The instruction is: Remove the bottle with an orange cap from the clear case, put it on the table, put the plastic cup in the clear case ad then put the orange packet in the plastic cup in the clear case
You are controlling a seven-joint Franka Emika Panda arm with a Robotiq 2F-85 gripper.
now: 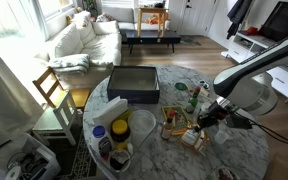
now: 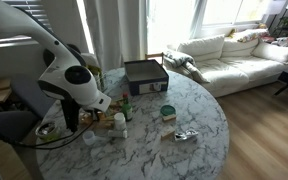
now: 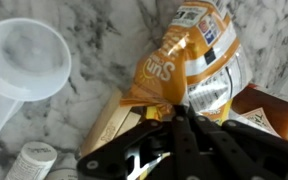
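The orange packet (image 3: 184, 60) lies right against the gripper (image 3: 179, 112), and the plastic cup (image 3: 24, 60) stands near beside it. In an exterior view the table (image 2: 159, 155) has wide bare room; the dark tray (image 2: 144, 75) blocks its far edge.

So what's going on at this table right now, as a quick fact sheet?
setting: round marbled table in a living room
gripper: shut, fingertips pinched on the lower edge of the orange packet
plastic cup: on the table beside the packet, not touching it, looks empty
dark tray: near the table's edge, away from the gripper
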